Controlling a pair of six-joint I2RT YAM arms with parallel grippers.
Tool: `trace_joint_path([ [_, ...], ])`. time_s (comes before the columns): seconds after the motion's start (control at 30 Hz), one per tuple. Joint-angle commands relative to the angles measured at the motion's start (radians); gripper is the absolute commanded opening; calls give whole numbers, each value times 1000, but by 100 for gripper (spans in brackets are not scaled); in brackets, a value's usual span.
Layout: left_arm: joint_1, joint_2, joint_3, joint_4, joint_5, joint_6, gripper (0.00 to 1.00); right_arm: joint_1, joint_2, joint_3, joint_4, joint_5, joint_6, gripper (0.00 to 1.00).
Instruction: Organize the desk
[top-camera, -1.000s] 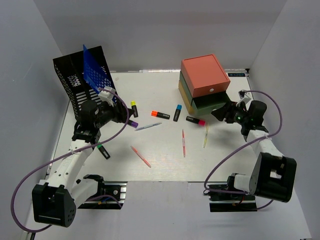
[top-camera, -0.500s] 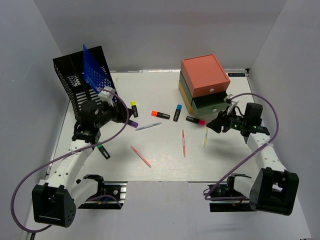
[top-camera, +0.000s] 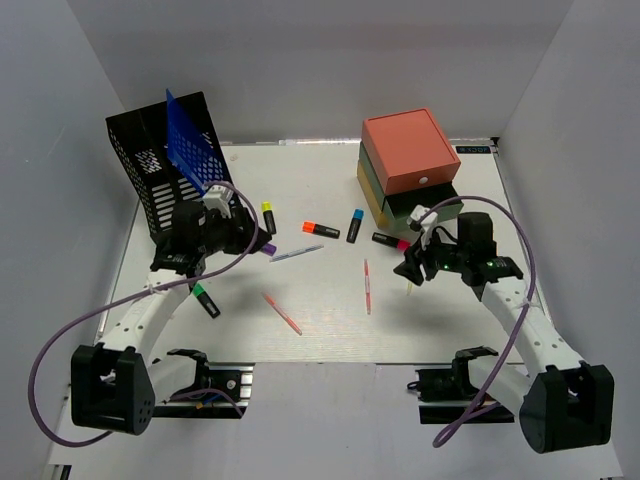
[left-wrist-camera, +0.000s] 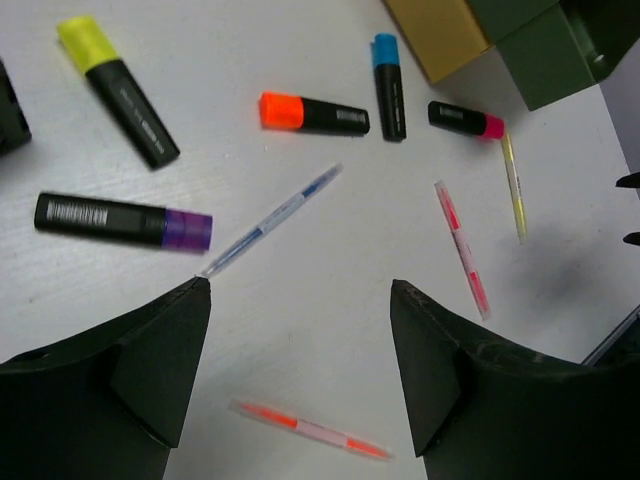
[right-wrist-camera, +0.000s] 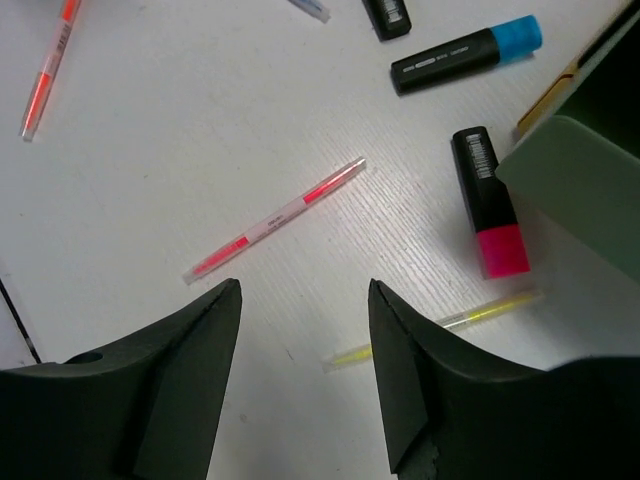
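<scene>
The white desk (top-camera: 310, 180) spreads under both arms. The left pincer (left-wrist-camera: 300, 290) hangs wide open and empty above it near the left edge, touching nothing. A purple highlighter (left-wrist-camera: 125, 220) and a blue pen (left-wrist-camera: 270, 220) lie just beyond its fingertips. The right pincer (right-wrist-camera: 303, 290) is likewise open and empty, over a pink pen (right-wrist-camera: 275, 220) and a yellow pen (right-wrist-camera: 440, 325) toward the right edge. Only the top view shows the green highlighter (top-camera: 207, 301) beside the left arm and the mesh rack (top-camera: 132, 152) at the far left corner.
</scene>
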Motion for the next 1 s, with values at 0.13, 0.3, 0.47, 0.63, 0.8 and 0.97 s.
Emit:
trace_joint_path([
  [0.13, 6, -131, -45, -233, -157, -185, 81, 60, -45, 0, -14, 96, 6, 63],
  [0.3, 6, -201, -61, -389, -260, -324, 75, 62, -57, -17, -2, 162, -18, 67],
  [0.47, 6, -240, -18, -530, -431, -409, 60, 64, -60, -24, 13, 168, -15, 65],
  [0.63, 6, -205, 44, -676, -632, -455, 46, 57, -81, -35, 33, 184, -3, 64],
  [0.8, 6, -18, 104, -826, -818, -483, 55, 60, -85, -35, 43, 197, 5, 64],
  [0.97, 6, 52, 65, -798, -857, -470, 60, 56, -91, -38, 44, 204, 5, 64],
])
